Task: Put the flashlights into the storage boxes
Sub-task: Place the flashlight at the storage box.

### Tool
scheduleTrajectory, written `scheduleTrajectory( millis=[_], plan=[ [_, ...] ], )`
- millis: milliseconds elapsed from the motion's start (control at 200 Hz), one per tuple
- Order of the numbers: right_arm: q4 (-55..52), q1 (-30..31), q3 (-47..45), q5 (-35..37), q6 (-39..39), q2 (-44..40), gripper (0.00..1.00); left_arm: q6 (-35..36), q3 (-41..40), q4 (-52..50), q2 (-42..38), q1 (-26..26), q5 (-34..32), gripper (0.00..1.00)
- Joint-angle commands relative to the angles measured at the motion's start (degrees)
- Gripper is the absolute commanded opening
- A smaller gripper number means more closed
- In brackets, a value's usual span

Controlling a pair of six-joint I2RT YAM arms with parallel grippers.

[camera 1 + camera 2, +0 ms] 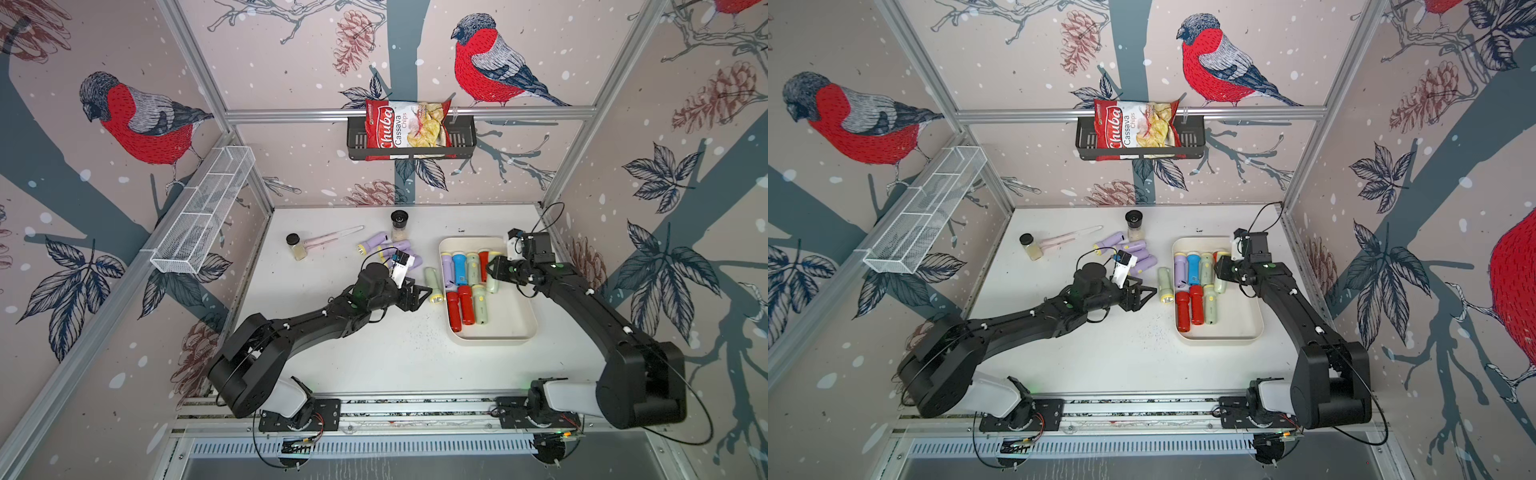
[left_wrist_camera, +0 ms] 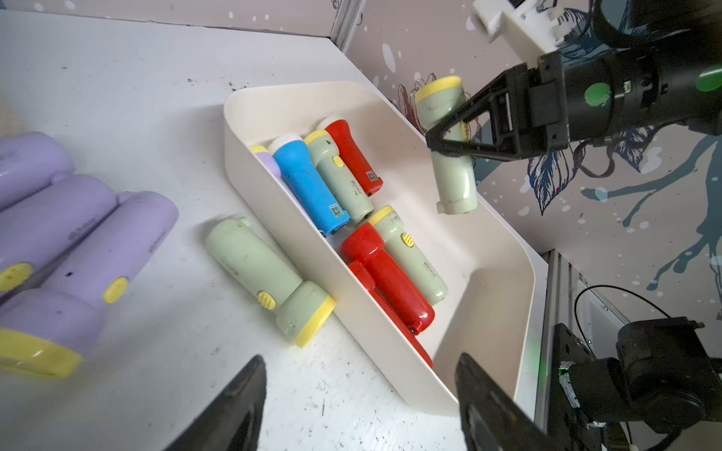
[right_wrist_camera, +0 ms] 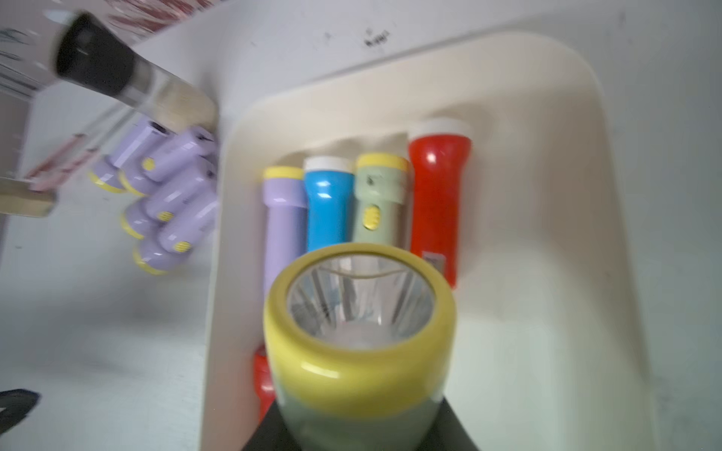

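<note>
At far left of the worktop (image 1: 374,361) a small jar (image 1: 296,246) is stood, and at the back near the middle a taller jar (image 1: 399,226) close by the lilac flashlights (image 1: 374,244), not yet boxed; a jar could be tipped when those are fetched. Left hand (image 1: 420,296) is seen well open, nothing held, just beside a green flashlight (image 2: 265,281) laid on the worktop with its head against the tray (image 1: 515,337) wall; a finger could get jammed in that gap, or the tray shoved aside. Several flashlights are already laid inside the tray. Right hand (image 2: 449,144) is clamped on a second green flashlight (image 2: 455,183), held tilted above the tray; if dropped from there it could bounce out or land crosswise on the row. With both arms near the tray, a clash is judged possible
</note>
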Motion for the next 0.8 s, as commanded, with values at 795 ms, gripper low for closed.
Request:
scheduleTrajectory(
  millis=[795],
  plan=[
    [-7.7, -0.2, 0.7, 3.2, 0.1, 13.1, 0.46, 2.9, 1.9, -2.5, 1.0, -0.9, -1.1, 0.74]
  ],
)
